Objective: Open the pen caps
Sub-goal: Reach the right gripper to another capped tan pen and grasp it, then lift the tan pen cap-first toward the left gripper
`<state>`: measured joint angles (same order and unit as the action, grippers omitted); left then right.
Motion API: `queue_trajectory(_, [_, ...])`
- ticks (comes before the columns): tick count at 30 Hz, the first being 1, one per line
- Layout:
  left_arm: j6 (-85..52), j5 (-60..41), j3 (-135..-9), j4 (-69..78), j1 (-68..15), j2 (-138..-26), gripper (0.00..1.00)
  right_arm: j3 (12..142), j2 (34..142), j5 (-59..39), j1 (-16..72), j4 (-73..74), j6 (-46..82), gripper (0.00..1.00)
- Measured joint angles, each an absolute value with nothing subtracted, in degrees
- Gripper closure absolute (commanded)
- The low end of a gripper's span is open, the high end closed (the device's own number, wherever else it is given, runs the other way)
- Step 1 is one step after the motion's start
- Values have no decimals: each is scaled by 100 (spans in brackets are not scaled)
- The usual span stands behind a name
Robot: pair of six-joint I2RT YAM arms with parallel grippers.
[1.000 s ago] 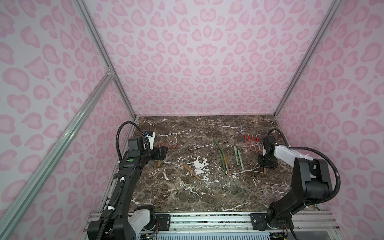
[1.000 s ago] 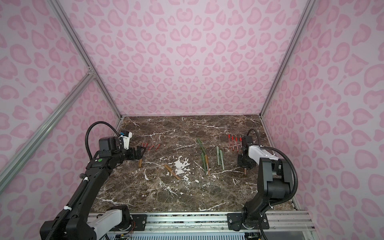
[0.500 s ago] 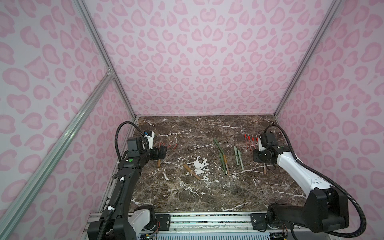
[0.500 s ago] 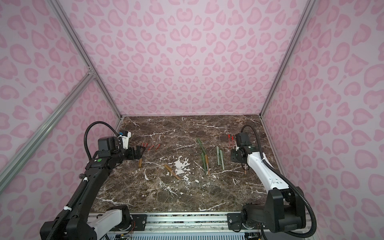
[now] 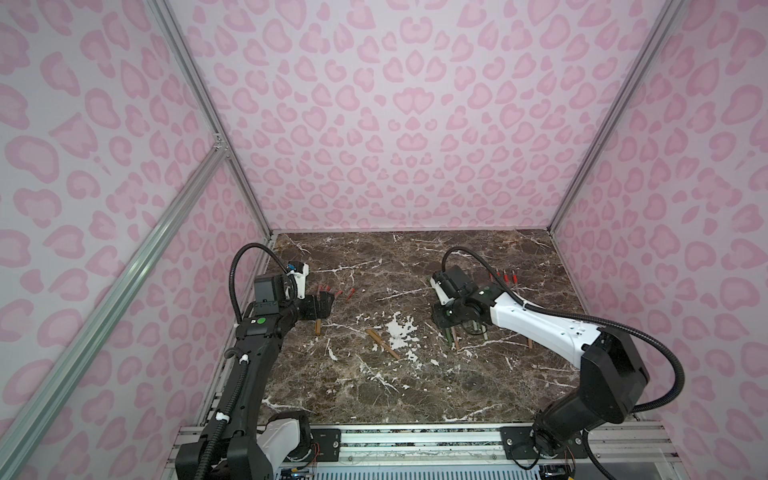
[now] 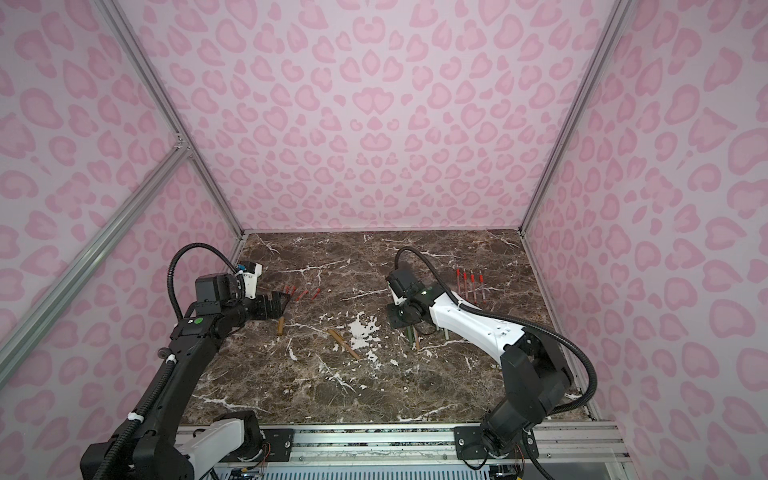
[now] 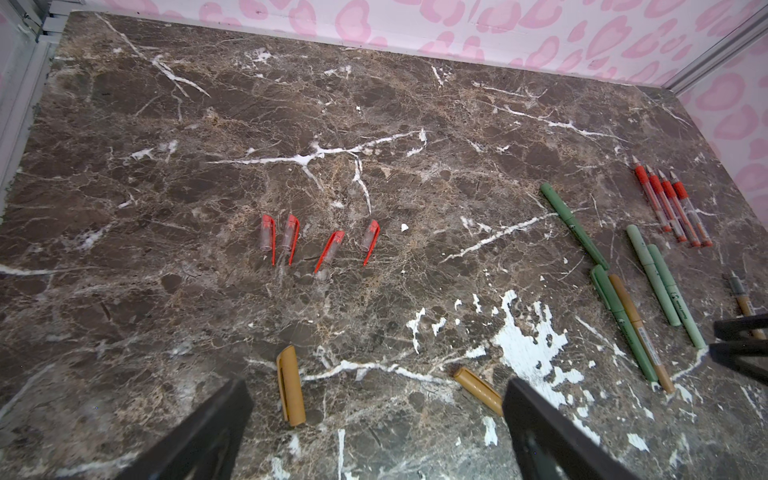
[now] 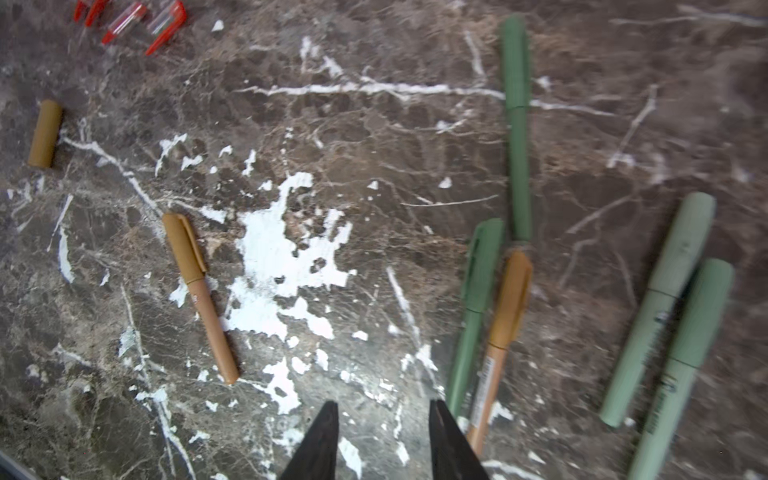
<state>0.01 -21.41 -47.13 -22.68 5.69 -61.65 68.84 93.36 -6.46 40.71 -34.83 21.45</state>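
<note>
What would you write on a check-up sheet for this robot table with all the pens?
Surface: brown marble tabletop, white veins.
Job's things: four red caps and one tan cap lie loose; tan pens, dark green pens and pale green pens still capped.
Clutter: nothing seen.
Grippers: left gripper open, empty; right gripper open, empty, near the dark green pens.
Cables: black hoses loop over both arms, touching no pens.
Surroundings: pink spotted walls, metal frame posts.

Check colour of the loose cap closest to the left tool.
The loose cap is tan-brown; it shows best in the left wrist view.
</note>
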Motion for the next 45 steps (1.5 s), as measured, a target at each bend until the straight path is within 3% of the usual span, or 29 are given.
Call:
queue_trajectory(11, [-23,-2161,-4735,-2263,578,-6213,2,8272,10995,-711,5275,-3415,2137,62])
queue_trajectory(20, [-40,-2163,-4766,-2263,578,-6235,2,9356,12073,-746,5662,-3804,1883,63])
queue_trajectory(27, [-38,-2161,-4755,-2263,585,-6235,2,9358,12232,-744,5684,-4032,1787,65])
queue_trajectory(40, [-43,-2270,-4757,-2261,593,-6235,2,9179,12368,-666,5688,-3986,1780,87])
queue_trajectory(45, [-106,-2561,-4630,-2158,593,-6239,1,9111,12287,-714,5651,-3898,1831,89])
